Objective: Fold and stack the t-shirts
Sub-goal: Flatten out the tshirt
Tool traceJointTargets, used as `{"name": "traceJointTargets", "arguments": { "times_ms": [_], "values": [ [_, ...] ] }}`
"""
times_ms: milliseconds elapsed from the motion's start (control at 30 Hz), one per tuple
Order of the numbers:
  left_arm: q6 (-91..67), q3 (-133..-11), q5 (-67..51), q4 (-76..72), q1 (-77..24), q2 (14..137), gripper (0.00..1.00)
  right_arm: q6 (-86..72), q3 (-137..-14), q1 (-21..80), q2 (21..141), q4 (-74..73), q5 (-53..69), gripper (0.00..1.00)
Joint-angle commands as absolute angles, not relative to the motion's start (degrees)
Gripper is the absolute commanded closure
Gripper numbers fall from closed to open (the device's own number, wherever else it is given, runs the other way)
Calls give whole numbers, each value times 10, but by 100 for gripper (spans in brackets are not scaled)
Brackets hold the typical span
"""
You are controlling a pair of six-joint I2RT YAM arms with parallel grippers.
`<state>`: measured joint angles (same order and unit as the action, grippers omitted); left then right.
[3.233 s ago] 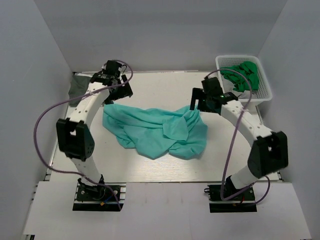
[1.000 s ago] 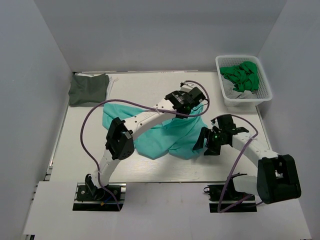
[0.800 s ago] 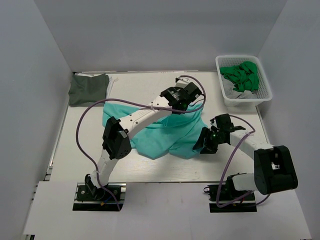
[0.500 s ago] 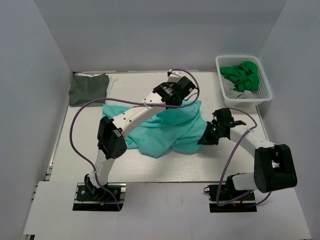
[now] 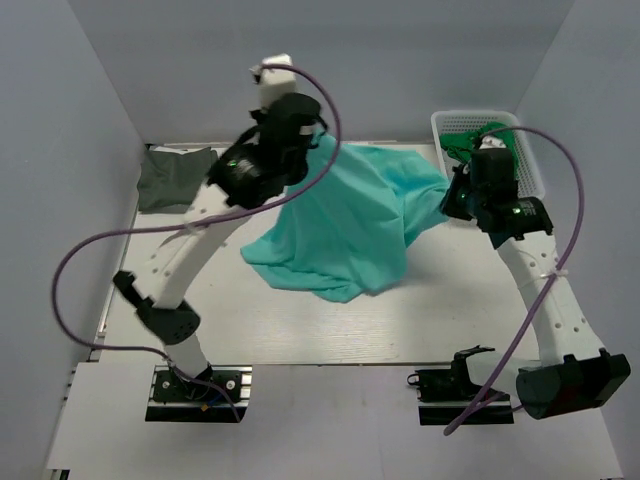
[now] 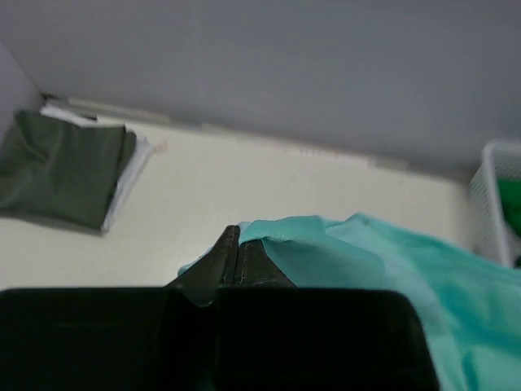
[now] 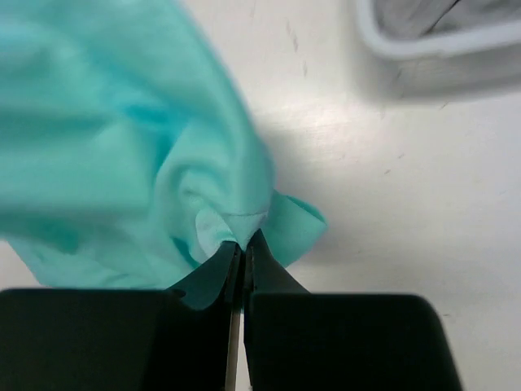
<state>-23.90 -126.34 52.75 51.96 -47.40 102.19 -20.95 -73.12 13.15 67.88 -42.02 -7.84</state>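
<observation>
Left tool (image 6: 234, 246): jaws pinched together on an upper edge of the teal t-shirt (image 5: 350, 225). It is raised well above the counter (image 5: 250, 320), far to the left of the white basket (image 5: 531, 168).

Right tool (image 7: 242, 251): jaws closed narrow on another bunched edge of the same shirt. It is raised, just beside the basket's left wall.

The teal shirt hangs spread between the two tools, sloping down to the left of the basket. Its lower part appears to rest crumpled on the counter, nearer the arm bases than the basket is.

Dark grey-olive t-shirt (image 5: 175, 178): folded, lying flat at the far-left corner of the counter, well apart from the basket and on the opposite side.

Green cloth (image 5: 497, 133) lies inside the basket, partly hidden by the right arm.
</observation>
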Motion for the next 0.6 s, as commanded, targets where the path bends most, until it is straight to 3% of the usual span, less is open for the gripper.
{"name": "traceJointTargets", "arguments": {
  "times_ms": [0, 167, 300, 567],
  "values": [
    [-150, -1264, 617, 408, -475, 919, 100, -166, -821, 133, 675, -480, -151, 100],
    [-38, -1227, 639, 289, -487, 834, 100, -124, -967, 131, 686, -509, -199, 100],
    [-32, -1233, 606, 289, -487, 775, 100, -99, -1063, 131, 678, -512, -170, 100],
    [-68, -1212, 455, 311, -487, 643, 100, -53, -1184, 132, 644, -497, -82, 100]
  ]
}}
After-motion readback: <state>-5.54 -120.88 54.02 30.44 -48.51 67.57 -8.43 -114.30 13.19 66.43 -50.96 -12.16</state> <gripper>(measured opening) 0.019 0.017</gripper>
